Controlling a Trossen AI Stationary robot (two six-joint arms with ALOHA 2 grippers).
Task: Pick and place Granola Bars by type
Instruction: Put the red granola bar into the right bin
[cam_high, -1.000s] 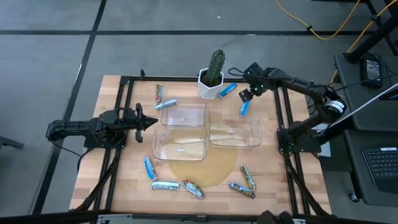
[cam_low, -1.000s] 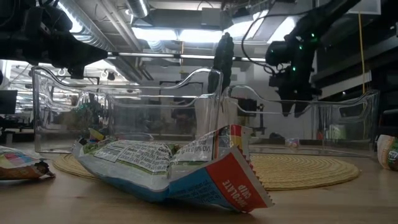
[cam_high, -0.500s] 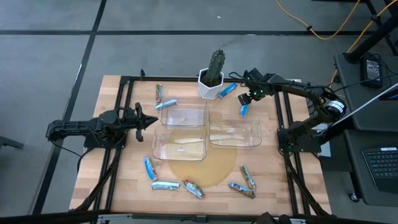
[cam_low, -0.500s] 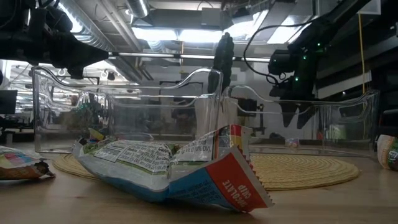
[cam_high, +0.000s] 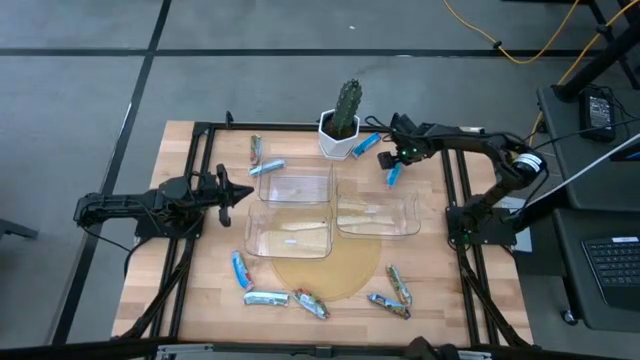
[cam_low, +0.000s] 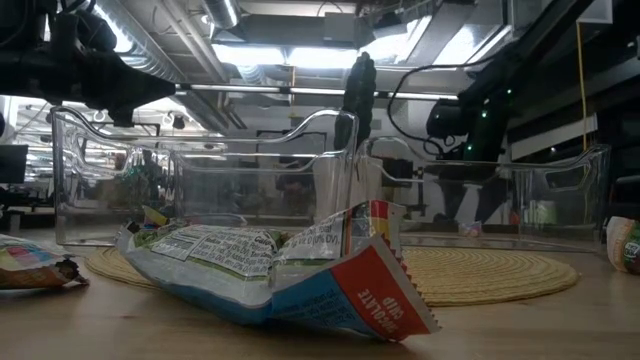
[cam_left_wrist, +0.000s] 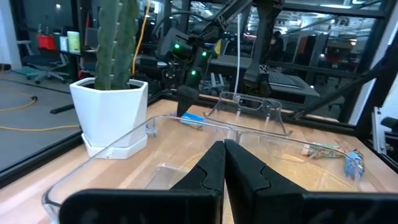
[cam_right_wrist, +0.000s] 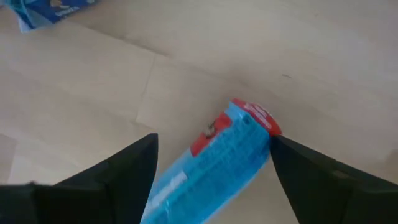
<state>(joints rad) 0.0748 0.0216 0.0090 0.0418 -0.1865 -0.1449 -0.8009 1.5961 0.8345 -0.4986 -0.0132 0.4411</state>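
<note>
Wooden bench on grey floor, seen from above: three clear bins clustered at centre over a round woven mat, one white pot with a cactus at the far edge. Nine granola bars counted on the wood: two by the far-left bin, one blue beside the pot, one blue bar under the right pincer, five along the near edge. Right pincer spread wide, fingers straddling that blue bar without touching, shown only by its wrist camera. Left pincer pressed together, waiting at the left beside the bins. Low camera alone: crumpled wrapper close up, bin walls behind
</note>
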